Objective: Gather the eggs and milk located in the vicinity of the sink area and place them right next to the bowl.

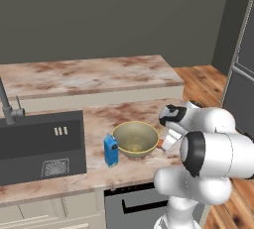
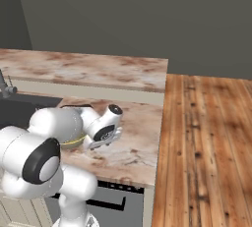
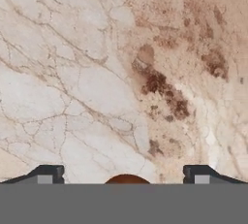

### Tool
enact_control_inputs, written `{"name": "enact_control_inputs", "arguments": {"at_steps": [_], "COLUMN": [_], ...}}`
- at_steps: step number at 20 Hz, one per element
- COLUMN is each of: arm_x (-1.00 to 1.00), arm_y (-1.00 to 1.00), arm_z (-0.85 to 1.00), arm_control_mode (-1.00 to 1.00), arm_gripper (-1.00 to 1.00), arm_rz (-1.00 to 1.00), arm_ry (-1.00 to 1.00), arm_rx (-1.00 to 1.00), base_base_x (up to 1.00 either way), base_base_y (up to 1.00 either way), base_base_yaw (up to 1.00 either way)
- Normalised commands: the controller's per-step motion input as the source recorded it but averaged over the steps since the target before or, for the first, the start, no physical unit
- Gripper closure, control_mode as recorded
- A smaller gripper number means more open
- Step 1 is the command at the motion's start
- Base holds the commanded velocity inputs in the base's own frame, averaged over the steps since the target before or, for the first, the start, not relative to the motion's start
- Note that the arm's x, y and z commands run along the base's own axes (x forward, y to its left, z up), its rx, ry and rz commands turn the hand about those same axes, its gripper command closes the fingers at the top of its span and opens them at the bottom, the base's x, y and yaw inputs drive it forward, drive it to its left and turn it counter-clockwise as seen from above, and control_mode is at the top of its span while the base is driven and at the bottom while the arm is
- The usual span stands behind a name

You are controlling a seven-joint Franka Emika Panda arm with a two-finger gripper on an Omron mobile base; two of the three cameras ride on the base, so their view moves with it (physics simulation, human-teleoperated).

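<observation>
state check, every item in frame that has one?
end effector: open, low over the counter, tips either side of the brown egg
brown egg: on the counter between the tips, not gripped, just right of the bowl
milk carton: upright, on the counter left of the bowl
bowl: upright, nothing seen inside
sink: basin bare, no water visible from the faucet

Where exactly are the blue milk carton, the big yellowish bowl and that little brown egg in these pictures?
milk carton (image 1: 111, 151): left base view, on its blue front face.
bowl (image 1: 135, 138): left base view, on its inner wall.
brown egg (image 3: 126, 179): hand view, on its rounded top between the open finger tips.
</observation>
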Motion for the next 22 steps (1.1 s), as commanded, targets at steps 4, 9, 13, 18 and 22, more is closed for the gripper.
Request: {"name": "enact_control_inputs", "arguments": {"at_steps": [4,9,13,18,22], "arm_x": [-0.2,-0.11,-0.28,-0.33,-0.38], "arm_y": [-0.01,0.0,0.0,0.01,0.25], "arm_z": [0.68,0.89,0.88,0.87,0.46], "arm_control_mode": [-1.0,-1.0,-1.0,-1.0,-1.0], "arm_gripper": [-1.0,-1.0,-1.0,-1.0,-1.0], "arm_rz": [-0.04,-0.04,-0.09,-0.07,0.0], "arm_ry": [0.0,0.0,0.0,-0.03,-0.09], "arm_rx": [0.13,0.09,0.0,0.0,-0.05], "base_base_x": [0.0,0.0,0.0,0.0,0.0], "base_base_y": [0.0,0.0,0.0,0.0,0.0], "base_base_yaw": [0.0,0.0,0.0,0.0,0.0]}}
